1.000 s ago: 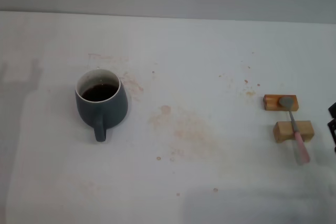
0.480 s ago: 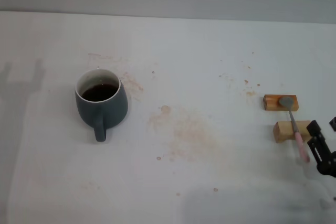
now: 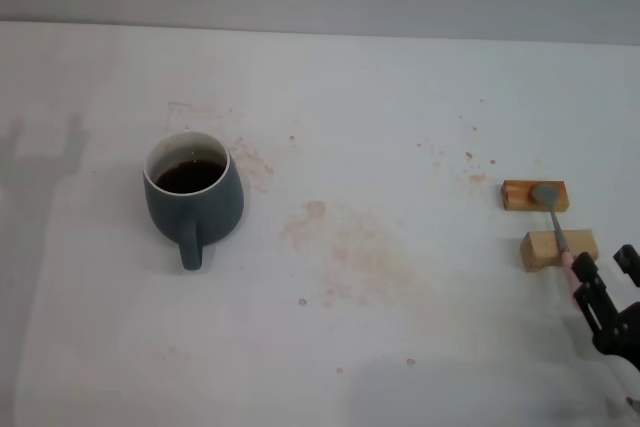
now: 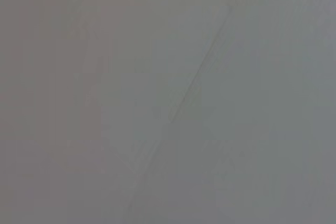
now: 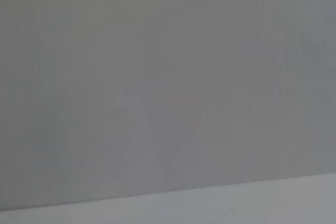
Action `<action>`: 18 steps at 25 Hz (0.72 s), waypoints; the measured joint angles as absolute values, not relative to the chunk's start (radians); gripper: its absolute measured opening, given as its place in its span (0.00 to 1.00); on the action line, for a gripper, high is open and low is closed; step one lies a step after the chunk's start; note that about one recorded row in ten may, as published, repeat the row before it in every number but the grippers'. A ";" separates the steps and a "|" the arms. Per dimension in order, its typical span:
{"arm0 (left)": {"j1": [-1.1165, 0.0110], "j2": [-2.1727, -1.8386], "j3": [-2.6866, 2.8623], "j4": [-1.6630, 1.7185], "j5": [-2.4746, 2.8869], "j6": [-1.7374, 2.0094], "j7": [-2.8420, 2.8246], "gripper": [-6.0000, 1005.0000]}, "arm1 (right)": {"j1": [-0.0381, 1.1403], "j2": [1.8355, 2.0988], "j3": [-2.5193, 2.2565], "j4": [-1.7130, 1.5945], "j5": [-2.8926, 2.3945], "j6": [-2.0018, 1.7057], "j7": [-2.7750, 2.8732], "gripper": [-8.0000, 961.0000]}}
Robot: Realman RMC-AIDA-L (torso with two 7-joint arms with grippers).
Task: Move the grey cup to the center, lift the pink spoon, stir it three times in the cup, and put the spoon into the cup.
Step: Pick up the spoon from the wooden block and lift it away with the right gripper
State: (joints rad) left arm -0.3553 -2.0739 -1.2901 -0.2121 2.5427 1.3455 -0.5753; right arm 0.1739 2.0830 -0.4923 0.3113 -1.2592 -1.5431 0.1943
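The grey cup [image 3: 193, 197] stood on the white table [image 3: 400, 107], far off to the left of the right gripper [image 3: 607, 281], on the table's left half. It sat upright with its loop handle turned toward the robot, and a dark liquid showed inside its white interior. Nothing was touching it.

The pink spoon [image 3: 557, 232] lay just beyond and slightly left of the right gripper. Its grey metal bowl rested on the farther wooden block [image 3: 535, 195], its stem crossed the nearer wooden block [image 3: 558, 248], and its pale pink handle stuck out past that nearer block toward the robot. The handle's end reached the gripper's left finger, so that finger covered the tip; whether they actually touched could not be told from the head view.

The right gripper was at the table's right near corner, with its two dark fingers spread apart and pointing away from the robot. It held nothing between them.

Brownish stains [image 3: 345, 247] marked the table between the cup and the gripper, well apart from both.

The left gripper did not appear in any view. Both wrist views showed only plain grey surfaces.
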 joint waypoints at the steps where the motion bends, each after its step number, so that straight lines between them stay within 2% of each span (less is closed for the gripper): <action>1: -0.355 -2.074 -1.290 -0.214 2.543 1.341 -0.575 0.82 | 0.174 2.083 -0.492 0.311 -1.259 -1.543 0.194 0.52; 18: -0.360 -2.074 -1.290 -0.218 2.543 1.314 -0.575 0.82 | 0.185 2.083 -0.534 0.311 -1.261 -1.482 0.201 0.52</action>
